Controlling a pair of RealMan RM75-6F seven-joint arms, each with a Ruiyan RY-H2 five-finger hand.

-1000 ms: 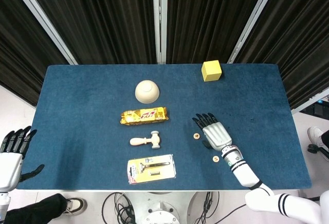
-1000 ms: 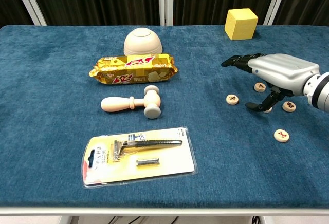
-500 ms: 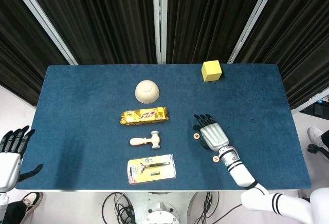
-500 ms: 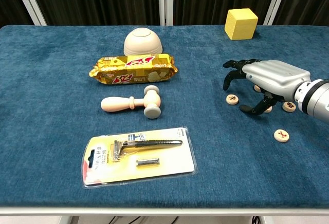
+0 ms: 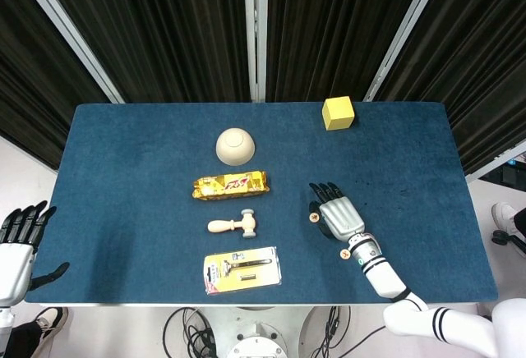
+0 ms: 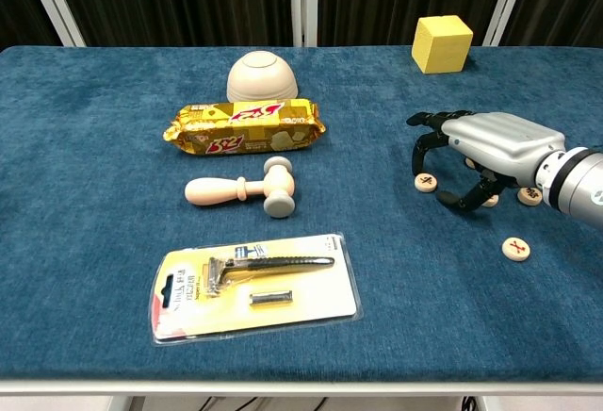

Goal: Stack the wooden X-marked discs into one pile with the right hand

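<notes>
The right hand (image 6: 471,152) rested, fingers curled apart, holding nothing, over the loose wooden discs (image 6: 426,182) right of centre. An upturned bowl (image 6: 262,76) sat behind; the left hand (image 5: 16,243) waited spread off the table edge (image 5: 49,202).

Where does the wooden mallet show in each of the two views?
Head view: wooden mallet lies below centre, left of the right hand.
Chest view: it lies at centre-left.
Shared landmark: the snack packet just behind it, the razor pack in front.
</notes>
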